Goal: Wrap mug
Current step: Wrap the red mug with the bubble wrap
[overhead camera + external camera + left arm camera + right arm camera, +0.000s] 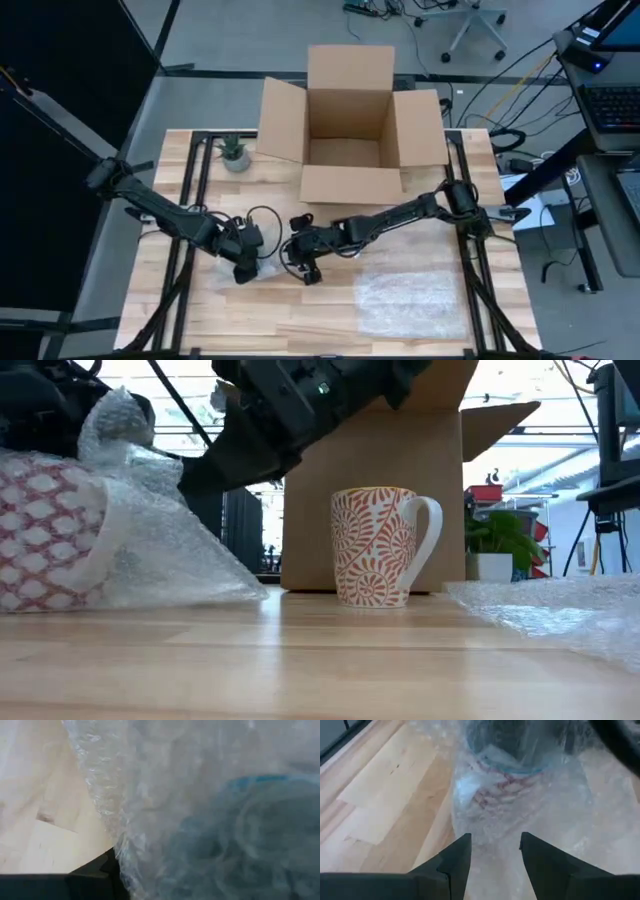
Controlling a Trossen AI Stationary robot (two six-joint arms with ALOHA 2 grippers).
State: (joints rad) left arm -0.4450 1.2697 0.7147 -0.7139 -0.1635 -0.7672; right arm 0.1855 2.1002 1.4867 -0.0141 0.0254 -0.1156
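Bubble wrap [520,815] around the mug [505,785] could slip loose, because the right hand [491,851] at 6 o'clock was spread apart, holding nothing.

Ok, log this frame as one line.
wrap underway | left gripper at bubble wrap | right gripper open over wrapped mug

Clear, crinkled bubble wrap [150,550] – glossy plastic – covers a patterned mug [45,540]; a second glazed ceramic mug [380,545] stands on the smooth wooden table [320,660] before a matt cardboard box [350,140]
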